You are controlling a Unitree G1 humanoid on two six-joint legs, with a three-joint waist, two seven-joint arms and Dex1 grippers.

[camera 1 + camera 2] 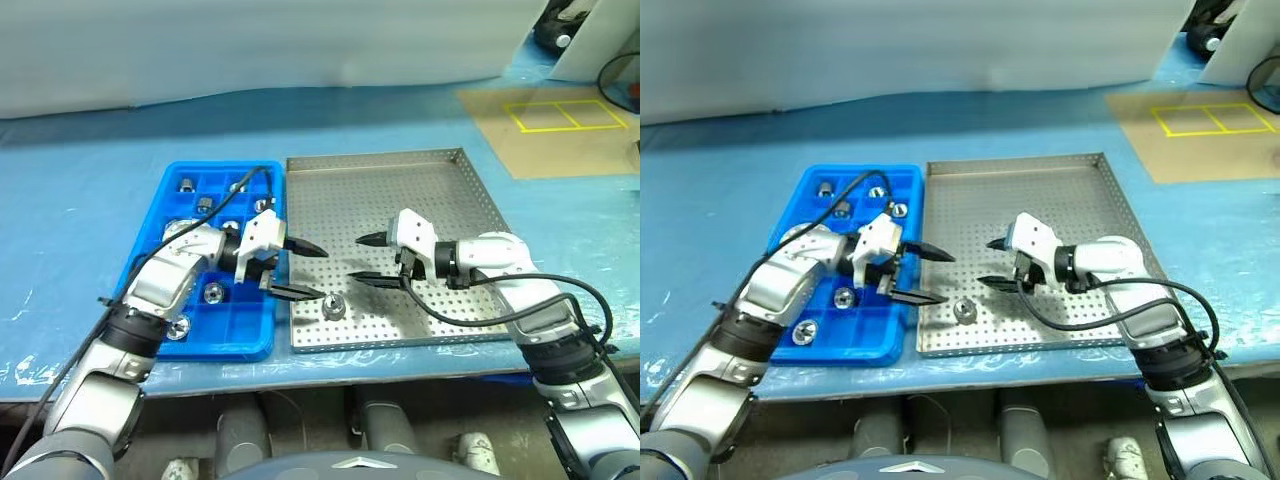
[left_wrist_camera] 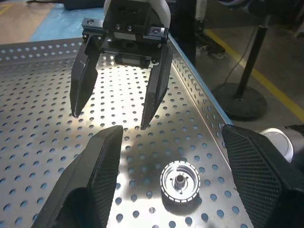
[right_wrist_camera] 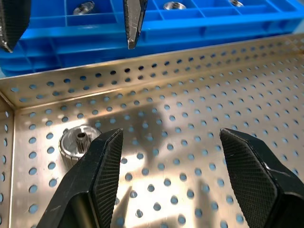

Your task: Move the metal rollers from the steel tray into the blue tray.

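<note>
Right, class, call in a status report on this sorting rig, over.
Left gripper and right gripper open, empty, facing over steel tray. One metal roller left there; others in blue tray. Nothing blocking.

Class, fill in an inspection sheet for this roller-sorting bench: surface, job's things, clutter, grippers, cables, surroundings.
Surface: table under blue sheeting.
Job's things: steel tray holds one metal roller near its front edge; blue tray beside it holds several rollers in its compartments.
Clutter: nothing seen.
Grippers: left gripper and right gripper face each other over the steel tray, jaws open, both empty.
Cables: black cable loops over the blue tray; another black cable hangs by the right arm.
Surroundings: brown board with yellow lines on the far right.
</note>
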